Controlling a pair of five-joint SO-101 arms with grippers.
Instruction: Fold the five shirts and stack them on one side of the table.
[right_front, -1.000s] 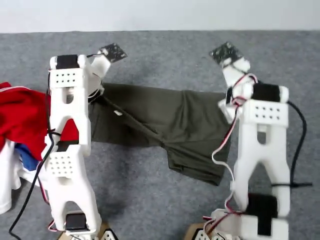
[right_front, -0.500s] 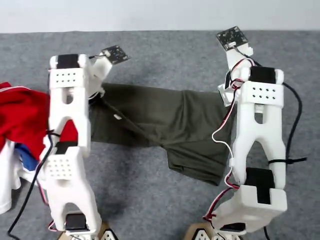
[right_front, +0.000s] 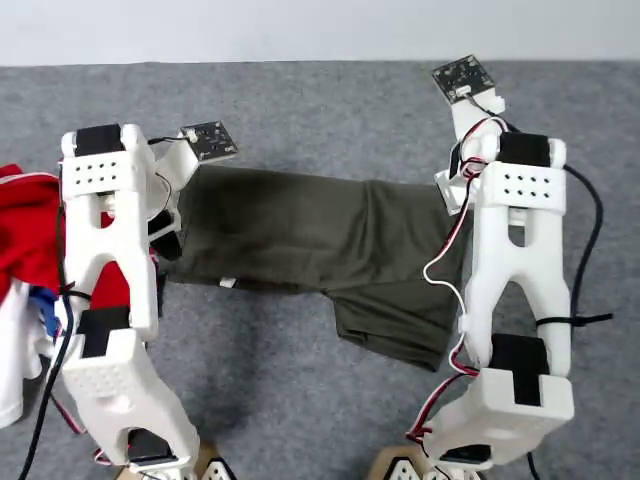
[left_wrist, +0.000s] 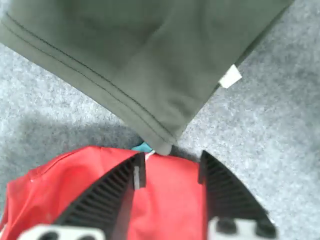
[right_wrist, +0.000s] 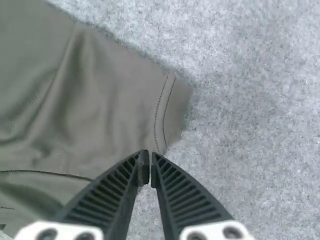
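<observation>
Olive shirt (right_front: 300, 235) lies spread, red shirt (right_front: 35, 235) at its 9 o'clock. Wrist views add: left gripper (left_wrist: 172, 159) spread above red shirt; right gripper (right_wrist: 150, 167) pressed together over olive hem.

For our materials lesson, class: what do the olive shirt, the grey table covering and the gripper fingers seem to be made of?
Olive shirt: soft matte knit, probably cotton jersey; it creases and has a stitched hem.
Table covering: grey felt-like or short-pile fabric, speckled and fuzzy.
Left gripper's fingers: hard black plastic, ribbed, likely printed.
</observation>
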